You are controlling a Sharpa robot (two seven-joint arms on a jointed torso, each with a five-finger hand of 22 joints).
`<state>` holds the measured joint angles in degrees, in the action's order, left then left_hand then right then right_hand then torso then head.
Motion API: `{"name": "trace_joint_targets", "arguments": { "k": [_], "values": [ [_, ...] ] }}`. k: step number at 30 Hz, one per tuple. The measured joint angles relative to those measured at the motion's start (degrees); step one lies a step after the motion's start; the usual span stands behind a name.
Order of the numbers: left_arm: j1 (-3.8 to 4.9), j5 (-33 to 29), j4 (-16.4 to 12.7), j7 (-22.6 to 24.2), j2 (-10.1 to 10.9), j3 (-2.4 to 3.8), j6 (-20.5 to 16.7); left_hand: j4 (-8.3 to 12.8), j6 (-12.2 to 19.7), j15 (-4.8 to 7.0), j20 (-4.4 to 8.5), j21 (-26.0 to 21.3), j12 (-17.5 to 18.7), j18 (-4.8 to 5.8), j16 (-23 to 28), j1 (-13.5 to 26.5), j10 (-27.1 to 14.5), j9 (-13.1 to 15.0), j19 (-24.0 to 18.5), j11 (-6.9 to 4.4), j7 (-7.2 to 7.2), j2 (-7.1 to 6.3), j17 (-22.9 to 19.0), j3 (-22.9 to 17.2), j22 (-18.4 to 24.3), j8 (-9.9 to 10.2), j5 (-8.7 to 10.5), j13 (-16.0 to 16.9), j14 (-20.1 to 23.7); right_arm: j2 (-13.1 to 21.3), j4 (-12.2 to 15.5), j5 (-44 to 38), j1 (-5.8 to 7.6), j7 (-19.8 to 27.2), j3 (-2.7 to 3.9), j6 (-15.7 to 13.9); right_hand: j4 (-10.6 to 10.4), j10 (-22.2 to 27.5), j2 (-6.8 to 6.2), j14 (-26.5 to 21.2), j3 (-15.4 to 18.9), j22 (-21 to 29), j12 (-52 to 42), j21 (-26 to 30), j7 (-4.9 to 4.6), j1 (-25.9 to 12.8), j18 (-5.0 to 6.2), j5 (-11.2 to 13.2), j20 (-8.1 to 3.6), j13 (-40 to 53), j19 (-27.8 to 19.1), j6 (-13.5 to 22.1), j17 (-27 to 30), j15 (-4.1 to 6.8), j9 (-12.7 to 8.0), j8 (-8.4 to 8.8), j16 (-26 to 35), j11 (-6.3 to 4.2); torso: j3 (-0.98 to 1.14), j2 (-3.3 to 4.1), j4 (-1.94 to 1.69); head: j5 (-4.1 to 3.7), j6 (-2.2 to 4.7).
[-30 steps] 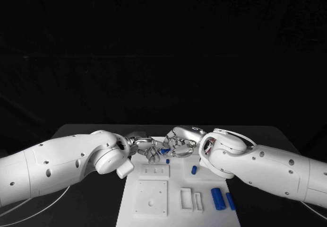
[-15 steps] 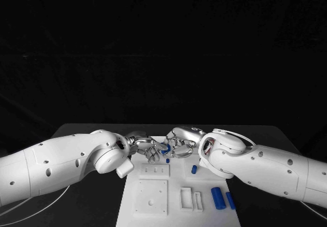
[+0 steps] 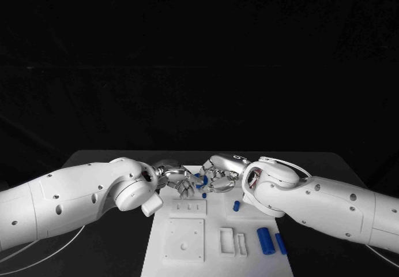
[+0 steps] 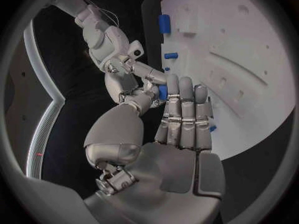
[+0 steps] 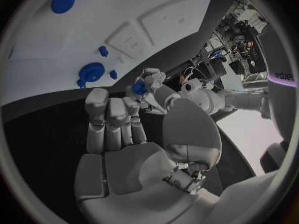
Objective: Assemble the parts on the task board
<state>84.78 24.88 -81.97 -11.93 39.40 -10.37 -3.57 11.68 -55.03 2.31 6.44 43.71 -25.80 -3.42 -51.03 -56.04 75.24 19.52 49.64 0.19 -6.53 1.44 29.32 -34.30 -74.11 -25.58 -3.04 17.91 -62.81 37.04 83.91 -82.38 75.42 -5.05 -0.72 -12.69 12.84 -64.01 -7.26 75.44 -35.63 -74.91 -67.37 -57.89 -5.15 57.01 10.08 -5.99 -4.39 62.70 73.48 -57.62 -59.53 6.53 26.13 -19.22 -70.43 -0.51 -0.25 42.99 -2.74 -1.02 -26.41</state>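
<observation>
Black backdrop all round, dark table (image 3: 108,158) low in frame with the white task board (image 3: 218,254) at bottom centre — left robot hand (image 3: 177,180) and right robot hand (image 3: 218,176) meet at its far end, both pinching a small blue part (image 3: 200,182). More blue parts (image 3: 266,241) lie lower right.

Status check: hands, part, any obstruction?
Left hand and right hand meet above task board, pinching one blue part. Path unobstructed.

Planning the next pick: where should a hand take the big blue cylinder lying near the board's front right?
Take the big blue cylinder across its middle, fingers on its two long sides, coming from above. It lies flat and a thinner blue pin sits close on its right, so that gap looks tight.
</observation>
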Motion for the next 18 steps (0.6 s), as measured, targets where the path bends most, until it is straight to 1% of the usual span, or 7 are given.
{"name": "trace_joint_targets", "arguments": {
  "k": [2, 8, 10, 11, 15, 16, 18],
  "values": [
    [0.0, 0.25, 0.0, -0.05, 0.0, 0.0, 0.08, -0.07, -0.29, 0.25, -0.1, 0.2, -0.33, 0.03, -0.47, 0.0, 0.34, 0.0, 0.19, -0.32, -0.29, 0.0, 0.04, -0.34, 0.0, -0.49, 0.0, 0.22, -0.56, -0.02, 0.0, 0.0, -0.04, 0.02, -0.01, 0.0, 0.0, 0.0, 0.0, 0.0, 0.0, 0.0, 0.0, 0.0, 0.0, 0.0, 0.0, 0.0, 0.0, 0.0, 0.0, 0.0, 0.0, 0.0, 0.01, 0.0, 0.0, 0.0, 0.01, 0.0, 0.0, -0.01, -0.02],
    [0.0, 0.83, 0.12, -0.15, -0.04, 0.01, 0.2, -0.2, -0.64, 1.31, 0.52, 1.81, -1.58, 0.33, -1.83, 0.11, 1.89, 0.0, 1.82, -1.41, -0.36, -0.1, 0.55, -0.48, -0.02, -1.58, 0.01, 0.95, -2.15, -0.04, 0.01, 0.0, -0.13, 0.04, -0.02, 0.0, 0.0, 0.0, 0.0, 0.01, 0.0, 0.0, 0.0, 0.0, 0.0, 0.0, 0.01, 0.0, 0.0, 0.0, 0.0, 0.0, 0.01, -0.01, 0.06, 0.15, 0.0, 0.0, 0.01, -0.01, -0.01, -0.02, -0.05],
    [0.0, 1.03, 0.2, -0.18, -0.07, 0.01, 0.2, -0.27, -0.98, 1.63, 0.62, 2.17, -1.68, 0.33, -2.23, 0.41, 2.3, 0.0, 2.28, -1.65, -0.22, -0.41, 0.65, -0.54, -0.06, -1.78, 0.01, 1.16, -2.49, -0.06, 0.01, 0.0, -0.15, 0.05, -0.02, 0.0, 0.0, 0.0, 0.0, 0.01, 0.0, 0.0, 0.0, 0.0, 0.0, 0.0, 0.01, 0.0, 0.0, 0.0, 0.0, 0.0, 0.01, -0.01, 0.06, 0.15, 0.0, 0.0, 0.01, -0.01, -0.01, -0.02, -0.07],
    [0.0, 1.17, 0.23, -0.19, -0.09, 0.01, 0.2, -0.27, -1.13, 1.62, 0.62, 2.24, -2.06, 0.33, -2.49, 0.56, 2.39, 0.0, 2.28, -1.74, -0.08, -0.56, 0.74, -0.54, -0.07, -2.36, 0.01, 1.29, -2.86, -0.07, 0.01, 0.0, -0.17, 0.06, -0.02, 0.01, 0.0, 0.0, 0.0, -0.02, 0.0, 0.0, 0.0, 0.0, 0.0, 0.0, 0.01, 0.0, 0.0, 0.0, 0.0, 0.0, 0.01, 0.01, 0.07, 0.15, 0.0, 0.0, 0.01, -0.01, -0.01, -0.02, -0.07],
    [0.0, 1.63, 0.28, -0.26, -0.11, -0.02, 0.19, -0.27, -1.57, 2.31, 0.99, 3.37, -3.06, 0.33, -3.61, 0.78, 3.54, 0.0, 3.48, -2.29, 0.15, -0.96, 1.09, -0.54, -0.17, -3.26, 0.12, 1.9, -3.96, -0.11, -0.03, 0.02, -0.28, 0.07, -0.02, 0.02, 0.0, 0.0, 0.0, -0.15, 0.0, 0.0, 0.0, 0.0, 0.0, 0.0, 0.01, 0.0, 0.0, 0.0, 0.0, 0.0, 0.01, 0.13, 0.07, 0.15, 0.0, 0.0, 0.01, -0.01, 0.0, -0.02, -0.09],
    [0.0, 1.74, 0.29, -0.3, -0.11, -0.03, 0.19, -0.27, -1.84, 2.66, 1.03, 3.78, -3.56, 0.34, -4.12, 0.64, 4.08, -0.01, 3.94, -2.48, 0.16, -1.09, 1.28, -0.54, -0.26, -3.27, 0.21, 2.15, -4.32, -0.11, -0.03, 0.03, -0.32, 0.08, -0.02, 0.02, 0.0, 0.0, 0.0, -0.16, 0.0, 0.0, 0.0, 0.0, 0.0, 0.0, 0.01, 0.0, 0.01, 0.0, 0.0, 0.0, 0.0, 0.12, 0.07, 0.15, 0.0, 0.0, 0.02, -0.01, 0.01, 0.04, -0.1],
    [0.0, 2.08, 0.29, -0.38, -0.11, -0.03, 0.19, -0.27, -2.31, 2.84, 1.14, 4.17, -3.99, 0.34, -4.66, 0.71, 4.61, -0.01, 4.23, -2.76, 0.3, -1.17, 1.55, -0.54, -0.33, -3.33, 0.21, 2.42, -4.9, -0.1, -0.03, 0.05, -0.39, 0.1, -0.01, 0.02, 0.0, 0.0, 0.0, -0.19, 0.0, 0.0, 0.0, 0.0, 0.0, 0.0, 0.01, 0.0, 0.01, 0.0, 0.0, 0.0, -0.03, 0.09, 0.07, 0.15, -0.01, 0.0, 0.02, -0.01, 0.02, 0.26, -0.14]
  ]
}}
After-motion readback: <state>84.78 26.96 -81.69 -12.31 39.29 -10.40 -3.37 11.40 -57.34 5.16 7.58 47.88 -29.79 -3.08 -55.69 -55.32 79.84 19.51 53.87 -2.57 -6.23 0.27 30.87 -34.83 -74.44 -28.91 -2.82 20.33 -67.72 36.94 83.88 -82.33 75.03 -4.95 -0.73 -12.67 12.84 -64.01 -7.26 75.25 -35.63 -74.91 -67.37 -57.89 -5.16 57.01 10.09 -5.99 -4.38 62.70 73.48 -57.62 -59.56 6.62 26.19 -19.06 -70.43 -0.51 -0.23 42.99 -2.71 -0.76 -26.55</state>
